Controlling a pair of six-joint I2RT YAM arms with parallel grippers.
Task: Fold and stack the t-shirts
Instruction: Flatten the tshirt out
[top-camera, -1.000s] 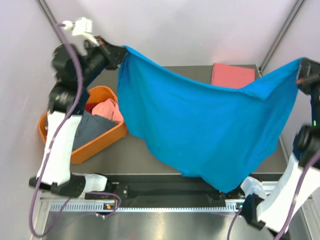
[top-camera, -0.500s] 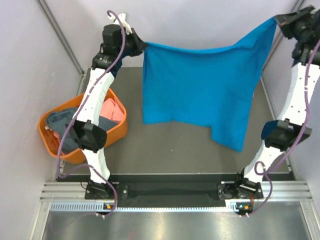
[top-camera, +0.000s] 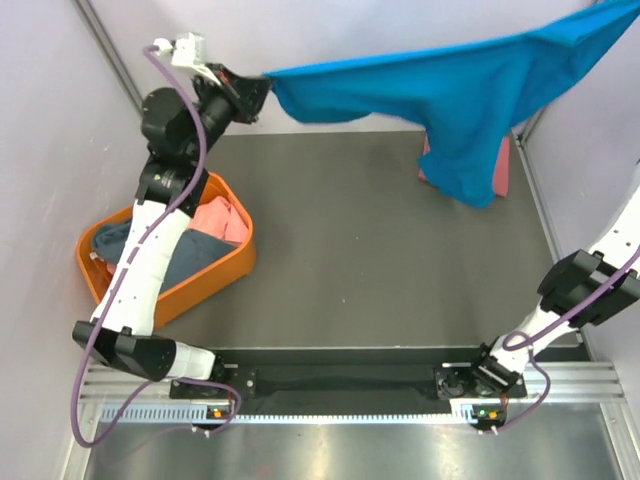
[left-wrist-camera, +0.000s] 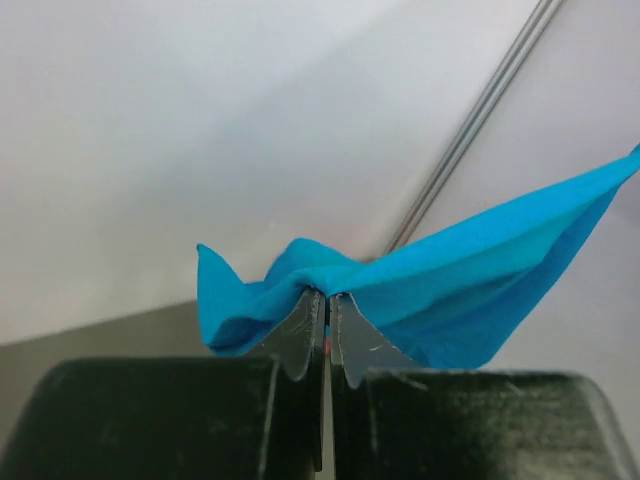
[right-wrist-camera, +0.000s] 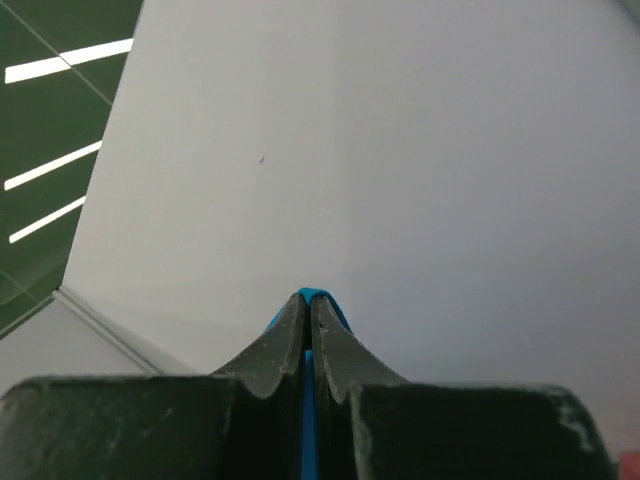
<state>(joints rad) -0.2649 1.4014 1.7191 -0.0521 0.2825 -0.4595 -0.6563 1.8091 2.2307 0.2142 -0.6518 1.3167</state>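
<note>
Bright blue cloth t-shirt: was stretched in the air above the far edge of the dark grey table, touching nothing below; 1 loose fold hung down near its right end.
Left gripper: was clamped on 1 corner of the shirt, fingers pressed together with cloth bunched between them.
Right gripper: was pinched on a thin blue edge; in the overhead view it lay past the top right corner.
Long axis: ran left to right between the 2 grippers, almost level, so each arm held 1 end and neither was nearer; the table lay below and toward the bases, likely where the cloth had to come down flat.
Folded salmon-pink shirt: lay at the far right of the table, partly hidden behind the hanging fold.
Orange plastic basket: sat at the table's left with a crumpled salmon-pink shirt and a grey-blue shirt inside.
Change from 0.5 s before: the shirt had hung as a broad sheet; it was now swung up and thin, the left arm had shifted left, and the folded pink shirt showed again.
</note>
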